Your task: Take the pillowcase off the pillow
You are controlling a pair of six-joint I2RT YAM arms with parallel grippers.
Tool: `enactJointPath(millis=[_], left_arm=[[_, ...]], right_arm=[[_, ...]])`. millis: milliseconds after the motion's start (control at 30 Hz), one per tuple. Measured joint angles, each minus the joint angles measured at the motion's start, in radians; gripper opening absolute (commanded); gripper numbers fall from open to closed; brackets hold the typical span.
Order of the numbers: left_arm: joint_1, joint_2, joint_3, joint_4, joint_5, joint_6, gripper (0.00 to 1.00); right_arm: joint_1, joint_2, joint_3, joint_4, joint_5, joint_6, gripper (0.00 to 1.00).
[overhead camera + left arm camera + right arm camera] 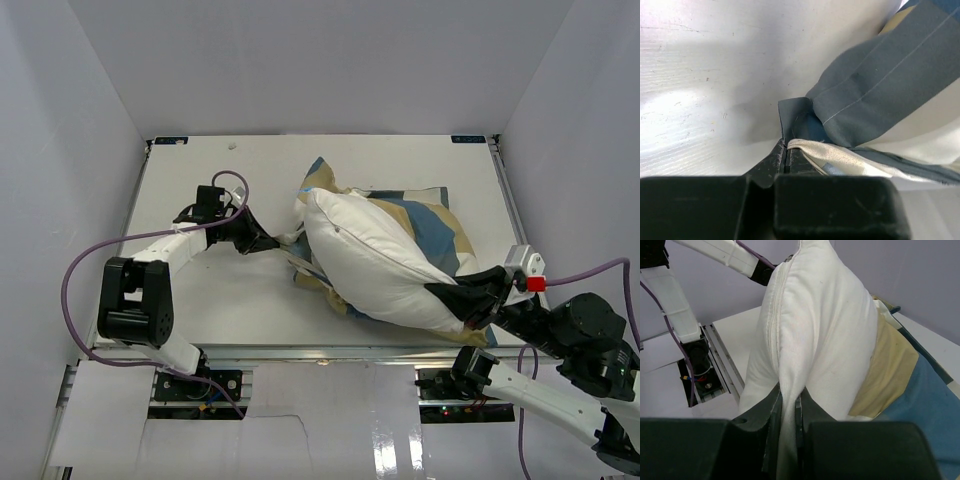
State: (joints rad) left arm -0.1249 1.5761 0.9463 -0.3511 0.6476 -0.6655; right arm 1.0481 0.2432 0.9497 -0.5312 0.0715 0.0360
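Left gripper (pixel 785 152): clamped on pillowcase (pixel 880 80) hem.
Right gripper (pixel 789 407): pinching pillow (pixel 825 325) corner.
Pull: I should draw them apart steadily (no jerks).

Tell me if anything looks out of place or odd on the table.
Nothing looks spilled or damaged. The pillow sits askew, mostly out of the pillowcase, which lies bunched under and behind it. The right gripper pinches the pillow's seam edge; the left gripper pinches the case's edge.

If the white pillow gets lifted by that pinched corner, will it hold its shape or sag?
Probably sags: the pillow is plump and wrinkled, and its corner squashes flat in the shut right gripper. Likely light for its bulk, being so puffy.
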Motion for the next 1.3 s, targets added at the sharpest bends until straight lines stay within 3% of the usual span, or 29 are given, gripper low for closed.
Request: enactJointPath(millis=[67, 233, 400, 633, 767, 867, 900, 1000, 1167, 1300], left_arm=[[0.004, -0.005, 0.000, 0.007, 0.005, 0.001, 0.00], [0.014, -0.048, 0.000, 0.054, -0.002, 0.042, 0.62], [0.011, -0.235, -0.027, 0.100, -0.032, 0.056, 0.82], [-0.032, -0.677, -0.135, 0.188, -0.012, 0.015, 0.97], [-0.053, -0.813, -0.246, 0.228, 0.016, -0.041, 0.98], [-0.083, -0.861, -0.341, 0.224, 0.014, -0.065, 0.98], [-0.092, -0.874, -0.374, 0.219, 0.013, -0.071, 0.98], [-0.097, -0.887, -0.436, 0.212, 0.000, -0.085, 0.98], [-0.100, -0.808, -0.462, 0.235, -0.024, -0.091, 0.98], [-0.117, -0.721, -0.464, 0.286, -0.050, -0.102, 0.98]], right_arm=[[0.001, 0.014, 0.003, 0.003, 0.003, 0.000, 0.08], [0.001, 0.115, 0.013, 0.056, 0.041, 0.004, 0.08], [0.002, 0.227, -0.043, 0.238, 0.076, 0.028, 0.08], [0.008, 0.515, -0.206, 0.474, 0.076, 0.087, 0.08], [0.008, 0.682, -0.283, 0.608, 0.032, 0.136, 0.09], [0.016, 0.774, -0.312, 0.705, 0.013, 0.176, 0.36], [0.021, 0.799, -0.312, 0.734, 0.004, 0.187, 0.52], [0.038, 0.848, -0.308, 0.801, -0.019, 0.210, 0.69], [0.078, 0.846, -0.277, 0.797, -0.029, 0.224, 0.81], [0.083, 0.744, -0.250, 0.717, -0.007, 0.231, 0.85]])
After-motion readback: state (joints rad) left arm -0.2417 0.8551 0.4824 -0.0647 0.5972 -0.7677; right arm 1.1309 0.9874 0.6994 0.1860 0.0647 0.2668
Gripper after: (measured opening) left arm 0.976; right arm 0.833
